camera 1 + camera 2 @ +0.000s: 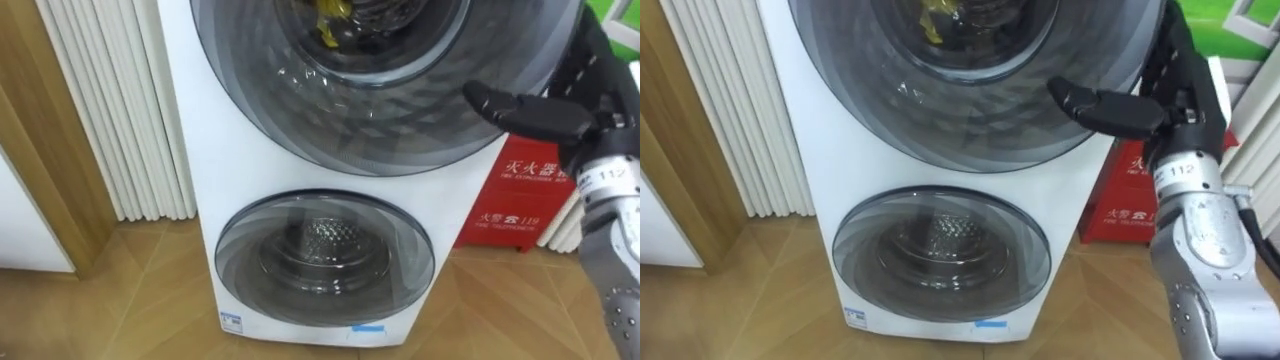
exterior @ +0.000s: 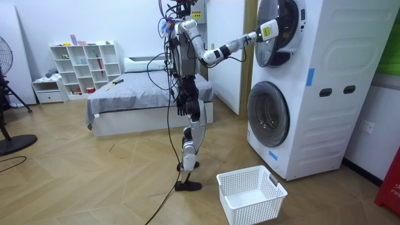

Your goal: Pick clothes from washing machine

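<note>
Right eye view | right hand (image 1: 1165, 100) at upper door (image 1: 970, 120) rim (yellow cloth (image 1: 937, 22) inside) | fingers (image 1: 1180, 50) straight, thumb out

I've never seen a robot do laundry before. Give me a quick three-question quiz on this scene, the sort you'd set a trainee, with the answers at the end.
1. True or false: the white basket is sitting on top of the bed.
2. Which door is the robot's right hand at? A) the upper door of the stacked washing machine, B) its lower door, C) a cupboard door.
3. Fill in the blank: the item seen through the upper door's glass is ___ in colour.

Key: 1 false; 2 A; 3 yellow.
</note>
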Controlling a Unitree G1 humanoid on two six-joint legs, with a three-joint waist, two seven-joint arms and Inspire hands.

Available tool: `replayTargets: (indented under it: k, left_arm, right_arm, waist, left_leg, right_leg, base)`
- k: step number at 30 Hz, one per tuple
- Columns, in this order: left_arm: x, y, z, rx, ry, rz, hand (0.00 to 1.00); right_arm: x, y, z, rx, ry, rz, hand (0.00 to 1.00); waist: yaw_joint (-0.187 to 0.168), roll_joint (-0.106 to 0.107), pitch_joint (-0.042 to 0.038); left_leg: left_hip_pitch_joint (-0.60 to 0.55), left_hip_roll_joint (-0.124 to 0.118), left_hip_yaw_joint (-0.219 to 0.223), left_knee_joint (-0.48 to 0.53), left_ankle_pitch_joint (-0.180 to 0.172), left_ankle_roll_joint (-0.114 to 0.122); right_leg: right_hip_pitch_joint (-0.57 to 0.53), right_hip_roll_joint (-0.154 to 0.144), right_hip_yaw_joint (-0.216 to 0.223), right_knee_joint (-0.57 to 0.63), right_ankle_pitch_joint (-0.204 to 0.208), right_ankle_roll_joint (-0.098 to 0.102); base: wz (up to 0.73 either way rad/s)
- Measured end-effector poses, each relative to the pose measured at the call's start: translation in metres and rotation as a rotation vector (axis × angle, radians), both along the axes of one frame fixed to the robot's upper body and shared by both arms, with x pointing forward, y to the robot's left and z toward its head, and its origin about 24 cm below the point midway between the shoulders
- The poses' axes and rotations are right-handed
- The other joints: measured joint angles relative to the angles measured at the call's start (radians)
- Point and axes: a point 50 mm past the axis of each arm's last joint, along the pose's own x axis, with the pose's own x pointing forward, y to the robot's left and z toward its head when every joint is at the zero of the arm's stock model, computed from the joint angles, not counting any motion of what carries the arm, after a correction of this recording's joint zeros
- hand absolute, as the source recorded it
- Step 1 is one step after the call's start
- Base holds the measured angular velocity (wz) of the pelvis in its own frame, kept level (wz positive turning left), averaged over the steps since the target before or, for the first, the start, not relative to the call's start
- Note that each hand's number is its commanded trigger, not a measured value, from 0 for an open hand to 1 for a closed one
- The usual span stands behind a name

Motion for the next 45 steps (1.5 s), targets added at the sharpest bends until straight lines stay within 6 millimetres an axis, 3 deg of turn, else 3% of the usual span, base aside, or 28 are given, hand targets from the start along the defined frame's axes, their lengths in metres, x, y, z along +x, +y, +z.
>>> replayTargets:
  k: [10, 18, 21, 26, 28, 37, 45]
  left_arm:
    - [0.0, 0.001, 0.0, 0.018, 0.004, 0.005, 0.0]
    - [0.001, -0.003, -0.001, 0.0, 0.006, -0.031, 0.0]
    - [0.008, -0.003, -0.001, -0.003, -0.002, -0.06, 0.0]
    - [0.007, 0.001, -0.001, -0.007, 0.017, -0.078, 0.0]
    - [0.008, 0.0, -0.001, -0.015, 0.023, -0.078, 0.0]
    - [0.009, -0.001, -0.002, -0.032, 0.019, -0.094, 0.0]
    - [0.007, -0.004, -0.002, -0.045, 0.027, -0.119, 0.0]
  right_arm:
    - [-0.008, 0.01, 0.018, -0.011, -0.064, 0.046, 0.0]
    - [-0.009, 0.015, 0.015, -0.029, -0.048, 0.105, 0.0]
    - [-0.011, 0.016, 0.012, -0.037, -0.048, 0.13, 0.0]
    - [-0.019, 0.017, -0.006, -0.034, -0.028, 0.173, 0.0]
    - [-0.024, 0.02, -0.022, 0.005, 0.013, 0.199, 0.0]
    - [-0.039, 0.04, -0.056, 0.06, 0.114, 0.325, 0.0]
    - [-0.053, 0.046, -0.072, 0.057, 0.174, 0.378, 0.0]
  waist:
    - [-0.028, -0.008, 0.0005]
    - [-0.024, -0.013, 0.0026]
    - [-0.009, -0.018, 0.0058]
    - [-0.002, -0.018, 0.0108]
    - [-0.002, -0.016, 0.0114]
    - [-0.004, 0.021, 0.003]
    - [-0.004, 0.025, 0.0014]
  left_leg:
    - [-0.016, 0.001, 0.003, 0.002, 0.0, 0.0]
    - [0.009, 0.004, 0.018, -0.009, 0.0, 0.0]
    - [0.009, 0.017, 0.032, -0.009, 0.0, -0.001]
    - [0.008, 0.021, 0.032, -0.008, -0.006, -0.01]
    - [0.002, 0.026, 0.032, -0.007, -0.009, -0.015]
    - [-0.021, 0.036, 0.033, 0.006, -0.01, -0.02]
    - [-0.027, 0.037, 0.038, 0.012, -0.009, -0.021]
  right_leg:
    - [-0.021, -0.001, 0.0, 0.0, 0.0, 0.0]
    - [-0.008, 0.0, 0.002, 0.0, 0.0, 0.0]
    - [-0.016, 0.005, 0.025, 0.0, 0.002, -0.003]
    - [-0.014, 0.016, 0.027, 0.002, 0.004, -0.006]
    - [-0.018, 0.02, 0.027, 0.002, 0.006, -0.01]
    - [-0.046, 0.028, 0.027, 0.019, 0.009, -0.013]
    - [-0.055, 0.028, 0.027, 0.019, 0.009, -0.013]
  base:
    - [-0.01]
    - [-0.08]
    - [-0.21]
    - [-0.06]
    - [0.0]
    - [0.0]
    - [0.0]
